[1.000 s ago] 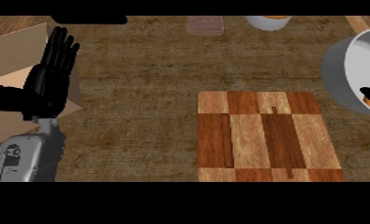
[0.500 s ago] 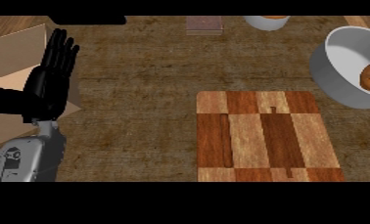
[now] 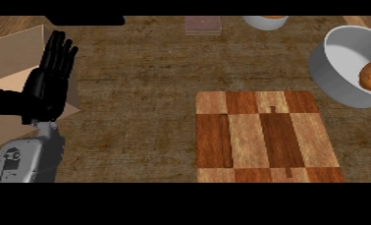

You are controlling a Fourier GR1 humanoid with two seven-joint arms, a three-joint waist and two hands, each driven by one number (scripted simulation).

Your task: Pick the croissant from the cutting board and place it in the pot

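No legible text, no labels, brands, numbers or signs, checked cutting board (image 3: pixel 264 138), pot (image 3: pixel 339 59), table (image 3: pixel 145 71)

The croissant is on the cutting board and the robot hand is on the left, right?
No. The head view shows the croissant inside the pot, not on the cutting board. The robot hand is on the left.

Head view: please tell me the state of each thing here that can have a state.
Cutting board: flat on the counter, nothing on it.
Pot: upright, no lid, croissant inside.
Croissant: in the pot, partly cut off by the view's right edge.
Bowl: upright at the far edge, something orange inside.
Left hand: open, fingers up, resting at the left, holding nothing.
Right hand: not in view.
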